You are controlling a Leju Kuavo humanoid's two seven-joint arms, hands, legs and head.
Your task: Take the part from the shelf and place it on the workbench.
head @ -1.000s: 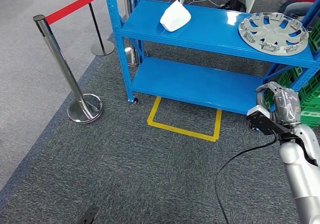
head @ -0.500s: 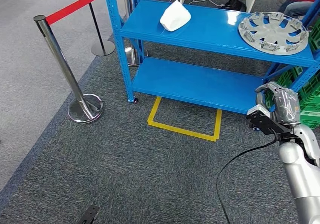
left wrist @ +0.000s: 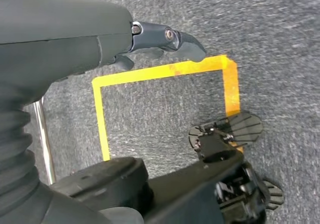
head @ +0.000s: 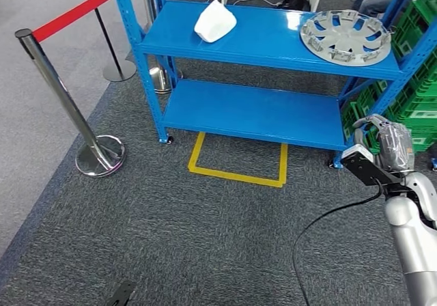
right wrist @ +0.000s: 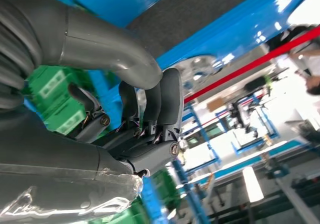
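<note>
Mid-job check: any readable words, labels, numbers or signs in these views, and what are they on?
None can be read.
Green crates: pale label patches, too blurred to read.
Wheel cover, white part and blue shelf: no markings visible.
Yellow floor tape: a plain outline, no text.

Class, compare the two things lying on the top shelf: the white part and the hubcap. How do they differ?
The white part is plain white and smooth; the hubcap is silver with spokes and cut-outs. The part is smaller, a rounded lump; the hubcap is a wide flat disc. The part lies near the shelf's left end, the hubcap near its right. Both rest on the same blue top shelf.
</note>
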